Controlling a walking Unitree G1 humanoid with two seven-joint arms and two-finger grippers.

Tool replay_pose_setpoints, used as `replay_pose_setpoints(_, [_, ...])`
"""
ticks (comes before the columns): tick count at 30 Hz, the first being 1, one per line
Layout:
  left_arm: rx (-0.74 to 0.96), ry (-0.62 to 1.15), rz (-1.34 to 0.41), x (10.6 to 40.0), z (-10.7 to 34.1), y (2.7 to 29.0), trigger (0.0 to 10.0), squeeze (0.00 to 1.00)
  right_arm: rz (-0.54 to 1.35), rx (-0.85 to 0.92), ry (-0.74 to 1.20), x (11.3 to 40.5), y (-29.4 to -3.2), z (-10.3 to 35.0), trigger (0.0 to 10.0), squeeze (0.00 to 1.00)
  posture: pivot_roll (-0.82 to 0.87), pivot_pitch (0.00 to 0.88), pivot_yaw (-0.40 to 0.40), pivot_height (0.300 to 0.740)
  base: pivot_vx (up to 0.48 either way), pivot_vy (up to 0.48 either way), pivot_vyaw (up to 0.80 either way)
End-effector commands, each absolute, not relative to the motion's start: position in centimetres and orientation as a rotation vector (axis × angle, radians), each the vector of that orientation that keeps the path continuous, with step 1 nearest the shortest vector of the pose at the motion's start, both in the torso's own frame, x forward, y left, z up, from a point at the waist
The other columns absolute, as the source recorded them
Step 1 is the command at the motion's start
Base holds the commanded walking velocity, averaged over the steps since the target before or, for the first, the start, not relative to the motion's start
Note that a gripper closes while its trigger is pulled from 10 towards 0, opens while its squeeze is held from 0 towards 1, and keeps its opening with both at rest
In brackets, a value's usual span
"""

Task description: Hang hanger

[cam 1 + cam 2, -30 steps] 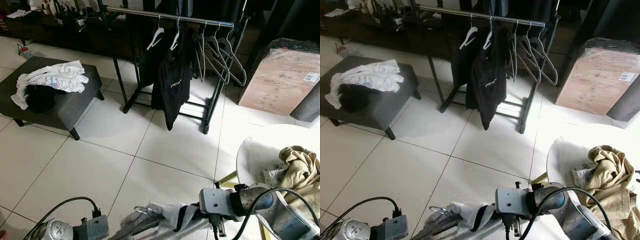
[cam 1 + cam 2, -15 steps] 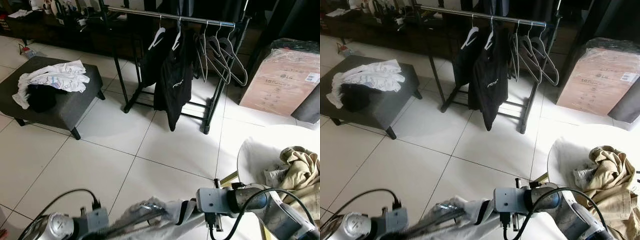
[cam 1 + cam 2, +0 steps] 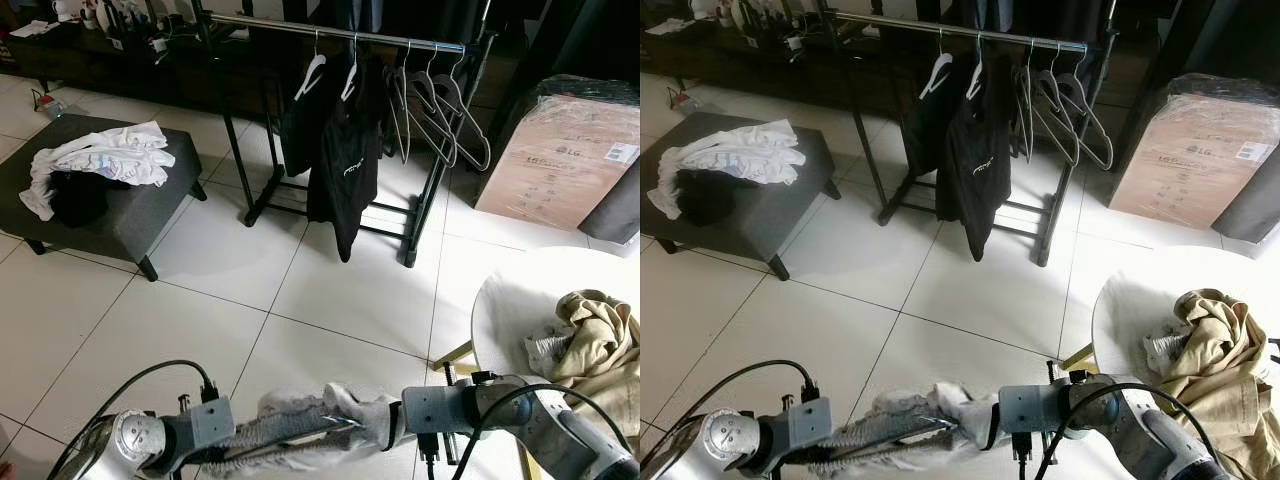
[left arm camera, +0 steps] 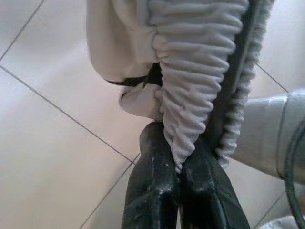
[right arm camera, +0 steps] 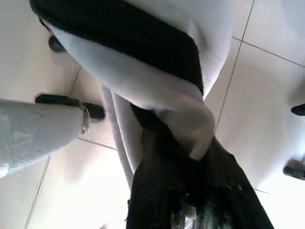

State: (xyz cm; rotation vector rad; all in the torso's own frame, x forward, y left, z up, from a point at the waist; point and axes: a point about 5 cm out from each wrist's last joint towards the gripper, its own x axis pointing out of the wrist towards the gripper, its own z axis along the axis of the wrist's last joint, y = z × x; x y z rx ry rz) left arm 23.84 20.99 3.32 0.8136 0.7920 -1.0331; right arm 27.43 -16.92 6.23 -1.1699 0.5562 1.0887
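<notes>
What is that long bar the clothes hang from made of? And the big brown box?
The bar looks like shiny silver metal; it glints along its length. The box seems to be brown cardboard wrapped in clear plastic film, judging by the wrinkled sheen over it.

The head views are unevenly lit but sharp; glare is thrown on the pale floor tiles [image 3: 330, 300] beneath the clothes rack [image 3: 340, 35], while the background behind it is left dark. Mild bending is seen toward the frame edges. In both wrist views, the close gripper fingers [image 4: 157, 191] are rendered soft and shadowed
</notes>
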Motion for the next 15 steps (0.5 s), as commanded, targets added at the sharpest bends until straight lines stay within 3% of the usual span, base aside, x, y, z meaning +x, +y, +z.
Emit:
replay_pose_setpoints(1, [0.856,0.925,-1.04,22.2,2.2,23.0,0.0,0.0,0.968,-1.26,0.61,28.1,-18.9,6.0,0.0,0.0,-0.07,0.219,-0.002,0.74,0.0,0.0,0.0])
replay_pose_setpoints(5, [0.908,0.98,-1.001,21.9,2.0,24.1,0.0,0.0,0.881,-1.296,0.629,28.7,-20.0,6.0,0.0,0.0,-0.07,0.219,-0.003,0.74,0.0,0.0,0.0])
replay_pose_setpoints(10, [1.079,1.024,-0.771,23.3,2.1,26.3,0.0,0.0,0.804,-1.384,0.625,29.4,-20.9,6.2,0.0,0.0,-0.07,0.22,-0.004,0.74,0.0,0.0,0.0])
replay_pose_setpoints(15, [0.997,0.912,-0.663,24.9,2.7,25.1,0.0,0.0,0.875,-1.364,0.658,28.7,-20.5,5.5,0.0,0.0,-0.07,0.221,-0.005,0.74,0.0,0.0,0.0])
